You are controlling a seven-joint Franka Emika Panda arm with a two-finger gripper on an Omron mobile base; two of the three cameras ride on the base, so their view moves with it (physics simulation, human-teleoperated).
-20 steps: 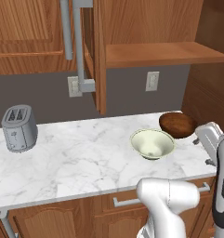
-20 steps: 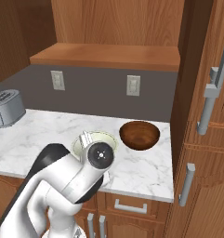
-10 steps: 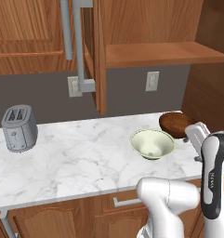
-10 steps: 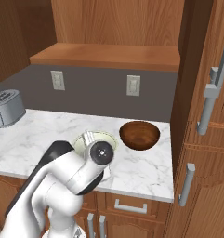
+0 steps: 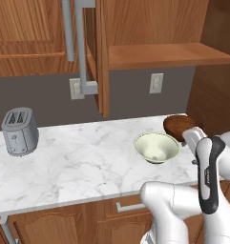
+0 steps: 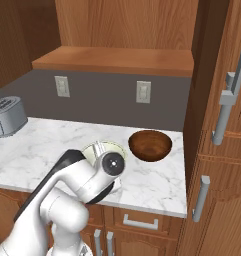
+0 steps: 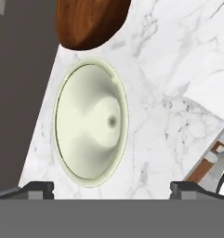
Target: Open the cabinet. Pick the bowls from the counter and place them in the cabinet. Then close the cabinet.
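Rendered home kitchen: reddish wooden wall cabinets (image 5: 35, 33), marble counter (image 5: 78, 162), grey toaster (image 5: 19, 131), wall outlets (image 6: 143, 92), drawer fronts (image 6: 142, 222) below.

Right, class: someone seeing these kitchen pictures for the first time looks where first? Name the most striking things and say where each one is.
The white robot arm fills the foreground, its open gripper hanging beside the pale cream bowl on the white marble counter. Just beyond that bowl sits the dark brown bowl, nearer the wall. Above them the cabinet stands open, its wooden shelf bare, and a grey toaster stands at the counter's far left.
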